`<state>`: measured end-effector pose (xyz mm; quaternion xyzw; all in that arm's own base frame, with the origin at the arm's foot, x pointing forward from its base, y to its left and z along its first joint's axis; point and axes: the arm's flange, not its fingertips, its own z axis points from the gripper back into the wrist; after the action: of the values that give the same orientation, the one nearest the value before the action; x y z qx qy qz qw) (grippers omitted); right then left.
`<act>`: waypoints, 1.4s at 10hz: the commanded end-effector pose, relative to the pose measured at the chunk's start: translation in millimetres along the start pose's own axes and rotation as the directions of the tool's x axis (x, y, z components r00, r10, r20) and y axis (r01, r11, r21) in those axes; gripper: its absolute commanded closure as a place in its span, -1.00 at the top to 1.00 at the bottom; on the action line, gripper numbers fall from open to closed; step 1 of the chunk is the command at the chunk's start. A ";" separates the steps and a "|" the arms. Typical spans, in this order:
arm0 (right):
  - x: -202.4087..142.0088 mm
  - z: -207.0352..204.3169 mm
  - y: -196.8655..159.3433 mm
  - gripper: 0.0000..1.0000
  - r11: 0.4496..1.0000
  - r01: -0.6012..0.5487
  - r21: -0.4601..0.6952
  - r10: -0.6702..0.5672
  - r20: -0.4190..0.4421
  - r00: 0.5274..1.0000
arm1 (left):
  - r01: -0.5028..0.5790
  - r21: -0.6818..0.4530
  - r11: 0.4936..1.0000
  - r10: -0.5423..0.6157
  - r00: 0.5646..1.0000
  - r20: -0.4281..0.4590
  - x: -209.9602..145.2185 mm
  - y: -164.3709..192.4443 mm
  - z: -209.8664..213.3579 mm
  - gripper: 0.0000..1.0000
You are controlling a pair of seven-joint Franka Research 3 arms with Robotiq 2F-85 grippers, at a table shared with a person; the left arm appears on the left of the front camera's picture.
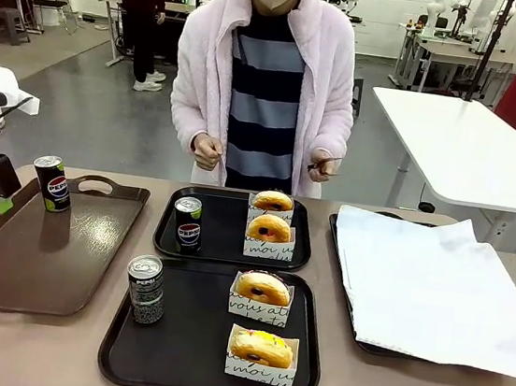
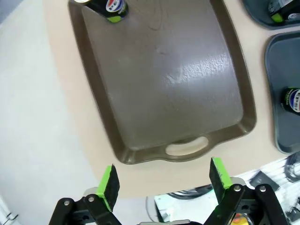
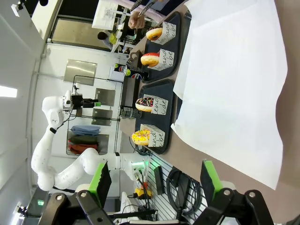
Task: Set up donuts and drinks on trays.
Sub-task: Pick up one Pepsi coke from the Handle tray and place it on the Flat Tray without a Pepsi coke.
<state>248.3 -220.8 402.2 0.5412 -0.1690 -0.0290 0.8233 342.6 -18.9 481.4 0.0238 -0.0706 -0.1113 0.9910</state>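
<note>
My left fingers stand apart above the brown tray; my right fingers stand apart short of the white paper.

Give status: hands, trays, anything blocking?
Left hand open above brown tray; right hand open, empty. Both black trays each hold two donuts, one can. Third can on brown tray. Nothing blocking.

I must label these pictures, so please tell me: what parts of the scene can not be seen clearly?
- Front view: tray under the white paper, mostly covered by it.
- Front view: thin tool in the person's hand, too small to identify.
- Left wrist view: can on the brown tray, cut by the top edge.
- Right wrist view: cans, too small to read.
</note>
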 end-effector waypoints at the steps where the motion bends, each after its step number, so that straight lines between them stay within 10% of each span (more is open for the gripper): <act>1: 0.6 -0.1 -0.2 1.00 1.000 -0.008 0.012 0.008 0.005 1.000 | -0.114 -0.432 0.895 0.093 0.993 -0.068 7.0 86.9 3.1 1.00; 3: 0.6 -0.1 -0.2 1.00 1.000 -0.008 0.012 0.008 0.005 1.000 | -0.121 -0.744 0.657 0.126 0.991 -0.050 -7.3 162.4 6.9 1.00; 6: 0.6 -0.1 -0.2 1.00 1.000 -0.008 0.012 0.008 0.005 1.000 | -0.094 -0.924 0.371 0.210 0.978 -0.015 -43.4 248.7 -8.4 1.00; 14: 0.6 -0.1 -0.2 1.00 1.000 -0.008 0.012 0.008 0.005 1.000 | -0.228 -0.930 0.289 0.276 0.950 -0.147 -86.2 315.1 -46.5 1.00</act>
<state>248.2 -220.9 401.6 0.5414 -0.1682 -0.0297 0.8232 328.9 307.2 441.2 -0.5682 -0.0321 0.0323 0.8216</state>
